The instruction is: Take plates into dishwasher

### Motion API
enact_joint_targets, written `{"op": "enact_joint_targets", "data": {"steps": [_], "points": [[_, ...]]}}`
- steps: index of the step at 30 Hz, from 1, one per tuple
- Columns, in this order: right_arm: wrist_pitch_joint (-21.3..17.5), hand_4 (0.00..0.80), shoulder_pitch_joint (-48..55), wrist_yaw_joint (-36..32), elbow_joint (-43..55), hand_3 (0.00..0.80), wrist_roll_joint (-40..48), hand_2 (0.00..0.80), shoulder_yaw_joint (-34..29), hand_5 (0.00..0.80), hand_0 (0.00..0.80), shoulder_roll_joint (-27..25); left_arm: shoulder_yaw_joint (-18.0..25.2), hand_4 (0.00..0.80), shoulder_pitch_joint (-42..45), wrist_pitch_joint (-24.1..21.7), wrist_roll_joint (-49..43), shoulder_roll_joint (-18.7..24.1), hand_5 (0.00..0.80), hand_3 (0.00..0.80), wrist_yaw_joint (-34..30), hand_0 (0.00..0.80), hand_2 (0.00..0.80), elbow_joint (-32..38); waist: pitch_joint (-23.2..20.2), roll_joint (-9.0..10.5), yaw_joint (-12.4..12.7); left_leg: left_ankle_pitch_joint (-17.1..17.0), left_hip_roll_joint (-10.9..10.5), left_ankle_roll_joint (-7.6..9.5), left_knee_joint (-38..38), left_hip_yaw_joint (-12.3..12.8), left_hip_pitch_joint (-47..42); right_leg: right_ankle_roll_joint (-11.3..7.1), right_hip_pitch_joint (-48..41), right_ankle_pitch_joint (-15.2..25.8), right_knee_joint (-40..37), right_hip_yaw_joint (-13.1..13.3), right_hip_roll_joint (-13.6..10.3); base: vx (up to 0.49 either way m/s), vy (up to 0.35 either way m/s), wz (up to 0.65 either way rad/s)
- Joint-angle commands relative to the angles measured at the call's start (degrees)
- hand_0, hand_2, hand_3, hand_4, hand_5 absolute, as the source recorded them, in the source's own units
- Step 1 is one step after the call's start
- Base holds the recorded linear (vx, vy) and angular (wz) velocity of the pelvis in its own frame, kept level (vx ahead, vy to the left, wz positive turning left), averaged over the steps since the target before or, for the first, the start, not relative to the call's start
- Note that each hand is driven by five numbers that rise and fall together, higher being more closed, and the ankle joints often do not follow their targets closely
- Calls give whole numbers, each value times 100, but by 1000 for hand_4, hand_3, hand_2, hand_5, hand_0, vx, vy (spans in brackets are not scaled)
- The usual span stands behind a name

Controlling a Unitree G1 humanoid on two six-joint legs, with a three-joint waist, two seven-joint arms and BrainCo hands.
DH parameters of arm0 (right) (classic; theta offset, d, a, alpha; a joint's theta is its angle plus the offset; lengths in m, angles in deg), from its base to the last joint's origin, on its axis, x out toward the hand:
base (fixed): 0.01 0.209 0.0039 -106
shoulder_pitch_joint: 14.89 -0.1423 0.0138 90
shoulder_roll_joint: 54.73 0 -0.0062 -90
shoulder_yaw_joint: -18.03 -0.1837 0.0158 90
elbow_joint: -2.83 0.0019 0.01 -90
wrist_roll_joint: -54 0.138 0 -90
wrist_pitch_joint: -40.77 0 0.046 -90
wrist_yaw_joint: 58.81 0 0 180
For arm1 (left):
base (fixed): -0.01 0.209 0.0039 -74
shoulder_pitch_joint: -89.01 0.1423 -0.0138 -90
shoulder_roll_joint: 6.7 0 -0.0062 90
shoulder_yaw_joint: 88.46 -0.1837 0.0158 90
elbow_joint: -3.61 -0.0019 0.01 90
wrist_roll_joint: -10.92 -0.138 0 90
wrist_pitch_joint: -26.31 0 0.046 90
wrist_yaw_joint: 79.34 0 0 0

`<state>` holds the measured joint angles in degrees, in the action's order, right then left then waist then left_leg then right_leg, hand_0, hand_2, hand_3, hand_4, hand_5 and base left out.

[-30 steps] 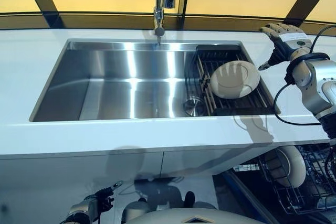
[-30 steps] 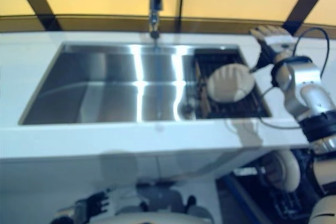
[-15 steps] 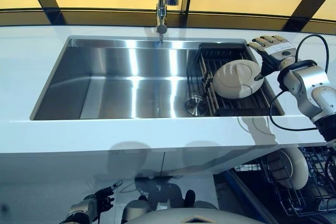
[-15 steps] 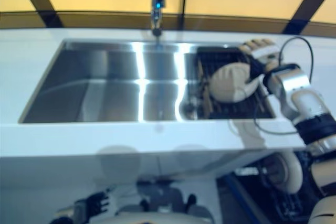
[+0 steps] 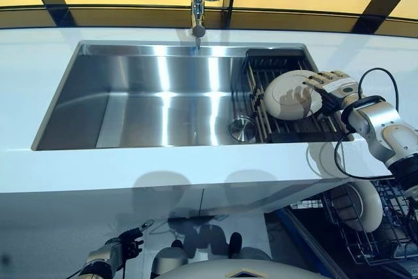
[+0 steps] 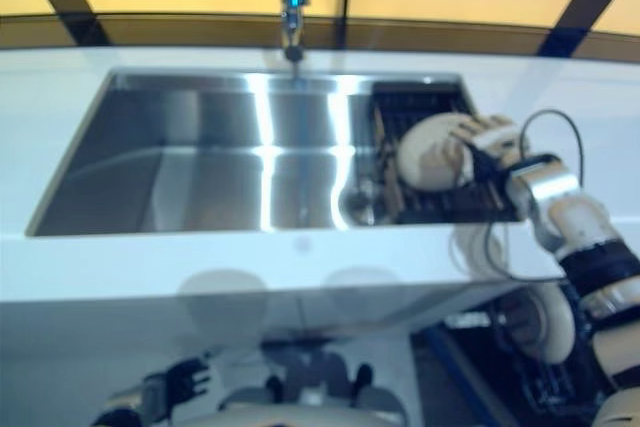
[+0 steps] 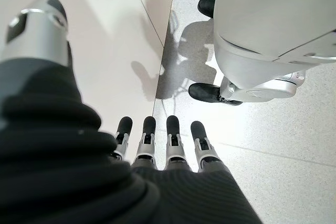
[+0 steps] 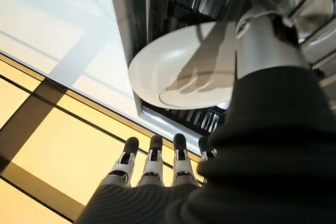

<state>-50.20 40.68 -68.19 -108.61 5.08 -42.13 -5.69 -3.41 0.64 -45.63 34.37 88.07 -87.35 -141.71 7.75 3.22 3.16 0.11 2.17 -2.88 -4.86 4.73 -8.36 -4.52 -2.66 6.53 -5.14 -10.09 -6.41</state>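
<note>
The left hand (image 5: 121,251) hung low at seven o'clock, fingers straight and apart, holding nothing. The steel sink (image 5: 157,96) filled the centre, a faucet (image 5: 199,4) at twelve o'clock. At three o'clock a round cream plate (image 5: 290,95) lay tilted on the dark rack (image 5: 261,76), face up toward the camera. The right hand (image 5: 333,86) hovered over its right edge, fingers extended, not gripping.

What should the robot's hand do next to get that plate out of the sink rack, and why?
Probably curl its fingers round the plate's rim. The right hand is open, fingers straight, over the near edge of the cream plate, which lies in the black rack in the sink. Nothing holds the plate yet, so it cannot be lifted.
</note>
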Motion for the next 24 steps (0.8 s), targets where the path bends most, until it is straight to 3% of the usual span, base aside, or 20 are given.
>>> {"op": "enact_joint_targets", "data": {"steps": [1, 7, 17, 18, 19, 24], "points": [[-11, 0, -160, 162, -29, 0, -378, 0, 3, 0, 0, -121, 9, 0, -196, -161, 173, 80, 0, 0, -106, 0, 0, -128, -45, 101, 8, 101, -130, 251, 72, 99, 246, -385, -174, -236, 174, 8, -73, 0, 0, 0], [-14, 0, -26, 621, -83, 0, -987, 0, -26, 0, 0, -77, 4, 0, -211, -123, 345, 61, 0, 0, -175, 0, 0, -36, 5, 78, 12, 92, -129, 257, 79, 105, 288, -396, -141, -215, 164, 2, -78, -1, -11, 0], [553, 0, 67, 1369, -186, 0, -1537, 0, 12, 0, 0, 132, -81, 0, -204, 13, 493, -66, 0, 0, -176, 0, 0, -69, 97, -20, 13, 63, -129, 266, 102, 103, 463, -394, 6, -208, 154, 57, -70, -21, -24, 0], [651, 0, 199, 1411, -118, 0, -1642, 0, -229, 0, 0, 286, -106, 0, -246, -513, 216, -303, 0, 0, 78, 0, 0, -359, 158, 56, 58, 84, -124, 264, 151, 85, 552, -421, 78, -226, 218, 44, -60, -100, -140, 1], [732, 0, 187, 1482, -146, 0, -1645, 0, -185, 0, 0, 317, -108, 0, -322, -618, 238, -285, 0, 0, 40, 0, 0, -515, 186, 63, 49, 86, -111, 253, 146, 82, 574, -423, 108, -244, 237, 54, -50, -101, -129, 1], [1034, 0, -17, 1678, -209, 0, -1579, 0, -68, 0, 0, 338, -367, 0, -497, -333, 637, -285, 0, 0, 262, 0, 0, -281, 311, -8, -23, 77, -141, 271, 202, 65, 606, -395, 145, -218, 254, 73, -59, 0, 0, 0]]}}
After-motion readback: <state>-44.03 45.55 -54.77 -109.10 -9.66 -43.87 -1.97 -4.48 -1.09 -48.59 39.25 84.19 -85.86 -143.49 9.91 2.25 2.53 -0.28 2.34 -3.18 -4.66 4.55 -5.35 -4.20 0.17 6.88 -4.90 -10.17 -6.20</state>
